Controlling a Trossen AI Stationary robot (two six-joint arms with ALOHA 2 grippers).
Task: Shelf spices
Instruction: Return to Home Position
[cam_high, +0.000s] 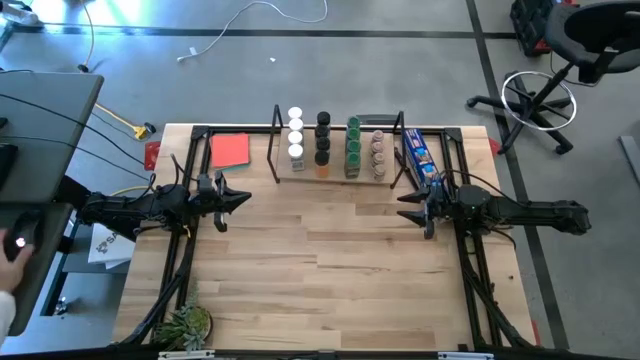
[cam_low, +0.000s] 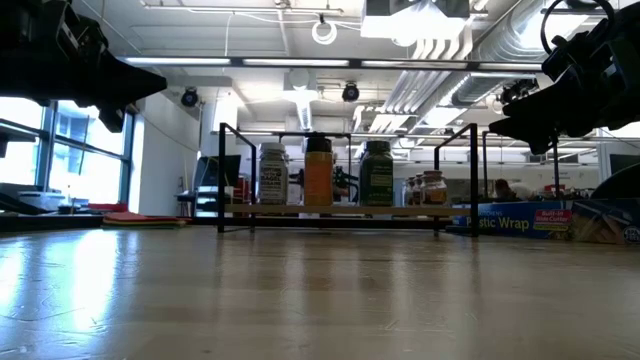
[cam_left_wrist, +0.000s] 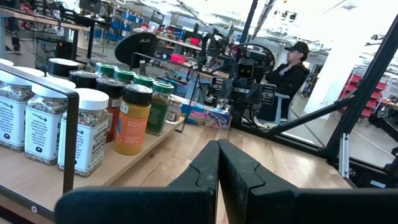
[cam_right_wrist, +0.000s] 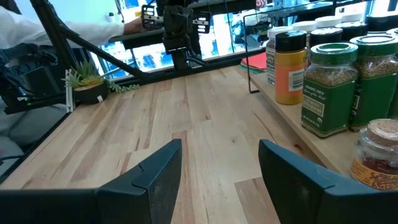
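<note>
The spice jars (cam_high: 337, 145) stand upright on their bases on the shelf (cam_high: 310, 176), a light wooden board in a black wire frame at the table's far middle. They form rows with white, black, green and cork lids. In the low view the jars (cam_low: 318, 172) show on the shelf (cam_low: 340, 210). My left gripper (cam_high: 245, 199) hovers shut to the left of the shelf and nearer than it, its fingers closed together in the left wrist view (cam_left_wrist: 219, 165). My right gripper (cam_high: 403, 213) hovers open on the shelf's near right, holding nothing (cam_right_wrist: 221, 162).
A red flat card (cam_high: 230, 150) lies left of the shelf. A long blue printed packet (cam_high: 420, 155) lies at the shelf's right end. A small plant (cam_high: 185, 325) sits at the near left corner. Bare wooden table top (cam_high: 330, 270) stretches between the arms and the near edge.
</note>
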